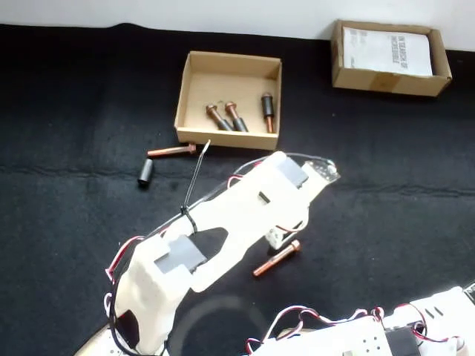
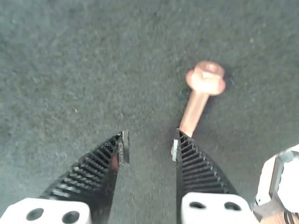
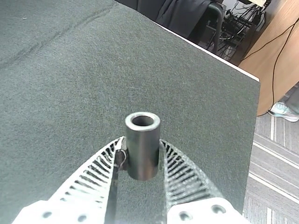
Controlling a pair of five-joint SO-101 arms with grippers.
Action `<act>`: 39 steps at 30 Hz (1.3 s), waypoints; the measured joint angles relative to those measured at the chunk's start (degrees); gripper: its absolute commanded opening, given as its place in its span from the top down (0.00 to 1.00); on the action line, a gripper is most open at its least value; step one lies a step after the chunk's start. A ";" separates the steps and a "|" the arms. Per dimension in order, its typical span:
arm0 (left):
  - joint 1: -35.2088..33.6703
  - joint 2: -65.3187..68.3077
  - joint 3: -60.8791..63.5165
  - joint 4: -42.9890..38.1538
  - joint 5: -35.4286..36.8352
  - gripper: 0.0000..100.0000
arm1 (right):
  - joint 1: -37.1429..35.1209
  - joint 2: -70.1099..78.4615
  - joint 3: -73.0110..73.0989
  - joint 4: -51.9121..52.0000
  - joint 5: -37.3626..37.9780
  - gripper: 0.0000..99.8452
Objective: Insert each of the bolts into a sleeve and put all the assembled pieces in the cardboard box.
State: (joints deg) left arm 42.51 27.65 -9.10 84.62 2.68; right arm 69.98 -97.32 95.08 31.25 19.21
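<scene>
On the mat point(image 1: 386, 245), between five and six o'clock of the box point(image 1: 191, 96), we see the left gripper point(image 2: 148, 149) spread apart, with the plain end of a bolt point(image 2: 198, 100) just beside it. The right gripper point(image 3: 140, 156) clasps a sleeve point(image 3: 142, 140) upright, and three assembled pieces point(image 1: 236, 117) lie in the box.

A black mat point(image 1: 74, 111) spreads wide, with grey floor planks point(image 3: 273, 168) and a wooden panel point(image 3: 285, 60) beyond its edge.
</scene>
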 measured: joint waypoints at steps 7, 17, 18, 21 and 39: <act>2.73 0.00 -4.84 1.85 1.49 0.83 | -0.18 0.00 0.00 0.00 0.00 0.99; 7.30 0.53 -7.74 2.99 4.22 0.83 | -2.20 0.00 0.00 0.00 0.00 0.99; 7.12 0.53 -7.12 2.37 4.31 0.83 | -2.20 0.00 0.00 0.00 0.00 0.99; 6.95 0.53 -5.45 0.62 4.31 0.83 | -2.11 0.00 0.00 0.00 0.00 0.99; 5.19 12.66 -12.66 3.78 4.31 0.83 | -2.46 0.00 -0.70 1.67 0.00 0.99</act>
State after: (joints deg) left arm 47.69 40.31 -21.76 88.40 6.99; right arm 67.52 -97.32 94.37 32.92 19.21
